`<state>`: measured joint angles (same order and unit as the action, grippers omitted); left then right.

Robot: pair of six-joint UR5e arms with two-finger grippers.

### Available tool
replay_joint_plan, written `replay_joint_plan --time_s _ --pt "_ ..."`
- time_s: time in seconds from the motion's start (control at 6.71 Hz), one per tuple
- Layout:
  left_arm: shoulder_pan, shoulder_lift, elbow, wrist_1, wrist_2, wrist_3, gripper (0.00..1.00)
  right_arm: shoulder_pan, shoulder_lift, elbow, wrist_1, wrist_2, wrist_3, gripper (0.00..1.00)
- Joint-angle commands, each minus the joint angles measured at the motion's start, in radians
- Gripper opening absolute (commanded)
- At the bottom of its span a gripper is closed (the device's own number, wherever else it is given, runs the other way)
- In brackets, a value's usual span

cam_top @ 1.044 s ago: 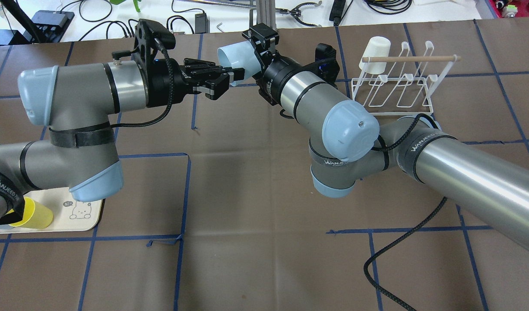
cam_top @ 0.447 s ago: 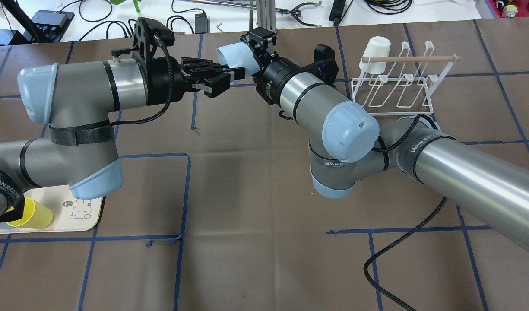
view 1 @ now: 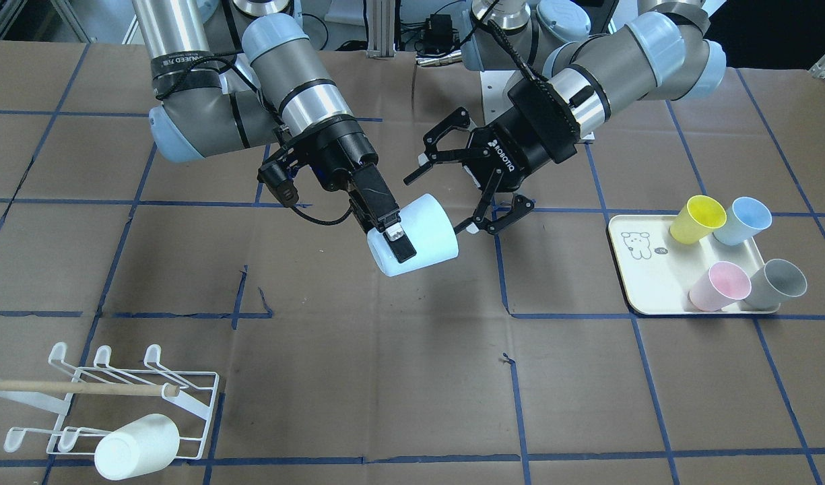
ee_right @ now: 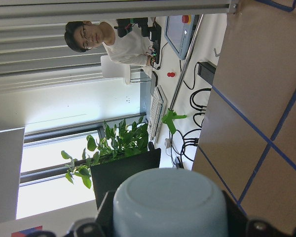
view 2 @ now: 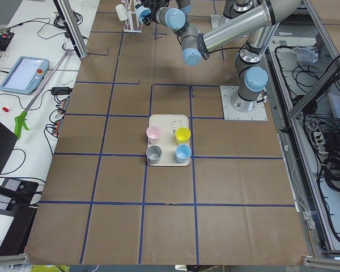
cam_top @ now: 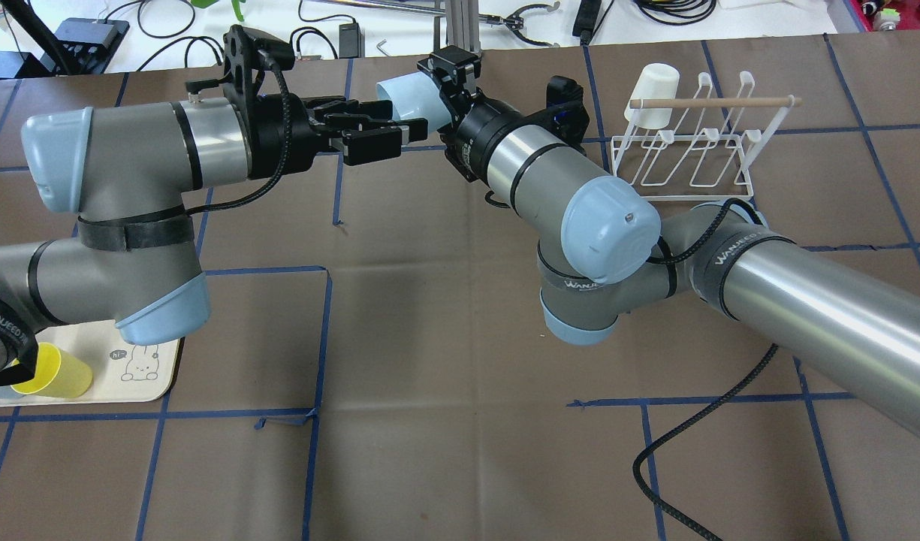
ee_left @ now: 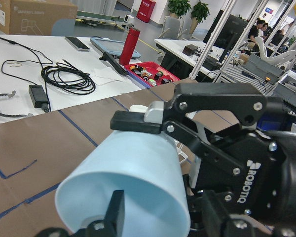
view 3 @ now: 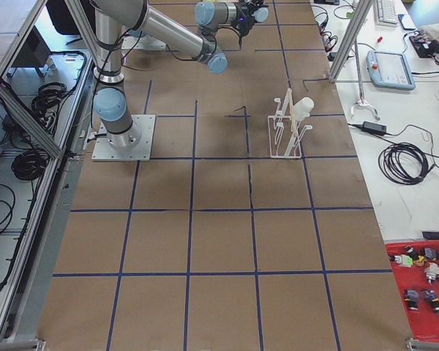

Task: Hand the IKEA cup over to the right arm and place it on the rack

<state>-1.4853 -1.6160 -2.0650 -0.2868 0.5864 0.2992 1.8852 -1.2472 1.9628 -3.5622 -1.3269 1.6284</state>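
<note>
- The white wire rack with a wooden dowel bar (view 1: 82, 387) already carries one white cup (view 1: 136, 446). The pale blue tapered plastic cup (view 1: 422, 232) is not on it yet. It is held in the air well apart from the rack, on the side toward the left arm.
- The right gripper (view 1: 402, 239) is clamped on the pale blue cup near its closed end, with one black finger lying on the outer wall. The cup's mouth points away from the rack.
- The left gripper (view 1: 446, 199) stands wide apart at the cup's mouth end and holds nothing.
- On this showing the hand-over looks as good as done. What is left is to draw the left arm clear, carry the cup across to the rack and hang it on a free prong.
- The right gripper's second finger is behind the cup in the front view.
- Whether the left fingertips touch the cup's rim cannot be told.
- In both side views the grippers are too small to read.
- The cream tray with a bear drawing (view 1: 654, 269), far from the rack, is mostly covered by the left arm in the overhead view.
</note>
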Motion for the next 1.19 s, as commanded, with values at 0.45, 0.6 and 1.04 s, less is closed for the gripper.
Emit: replay_joint_plan --time_s 0.45,0.6,1.04 --pt "0.204 0.053 -0.009 -0.032 0.094 -0.124 0.99 -0.203 0.003 -0.007 -0.003 0.002 -0.273 0.20" --pt "0.194 0.030 0.053 -0.049 0.213 -0.202 0.99 -0.275 0.005 -0.012 -0.004 0.003 -0.534 0.20" --pt "0.053 -0.010 0.344 -0.585 0.661 -0.303 0.99 -0.379 0.063 -0.088 0.003 -0.044 -0.862 0.20"
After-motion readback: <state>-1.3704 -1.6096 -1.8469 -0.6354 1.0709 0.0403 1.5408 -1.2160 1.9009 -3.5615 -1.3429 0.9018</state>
